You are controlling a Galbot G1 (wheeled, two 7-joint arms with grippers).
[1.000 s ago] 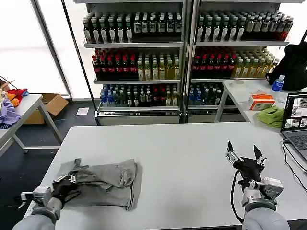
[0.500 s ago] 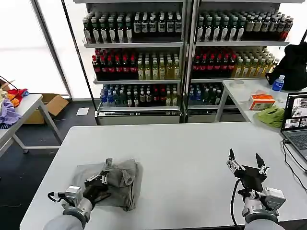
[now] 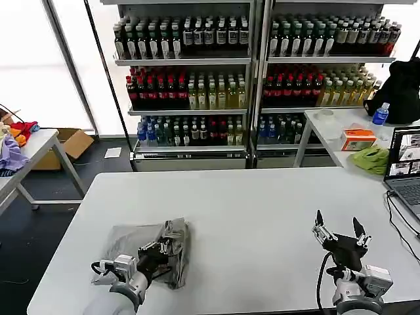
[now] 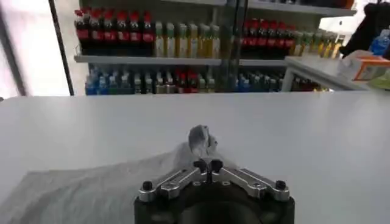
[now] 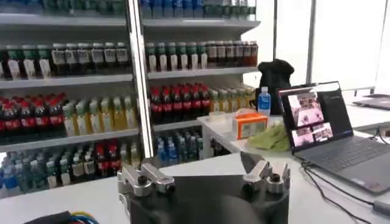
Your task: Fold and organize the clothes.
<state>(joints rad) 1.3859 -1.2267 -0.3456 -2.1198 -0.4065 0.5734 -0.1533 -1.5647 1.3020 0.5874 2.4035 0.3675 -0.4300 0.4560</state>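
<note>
Over the shirt (image 3: 147,252), left gripper (image 3: 159,249) is clamped on a fold; it could slip and undo the fold. Right gripper (image 3: 340,230) idles to the shirt's right, fingers spread.

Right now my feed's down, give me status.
Left gripper shut on grey shirt, pinching a fold. Right gripper open, idle over bare table. Nothing obstructing.

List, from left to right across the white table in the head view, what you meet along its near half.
Left tool shut on the grey shirt → bare table → right tool, open, above the table → laptop at the right edge.
</note>
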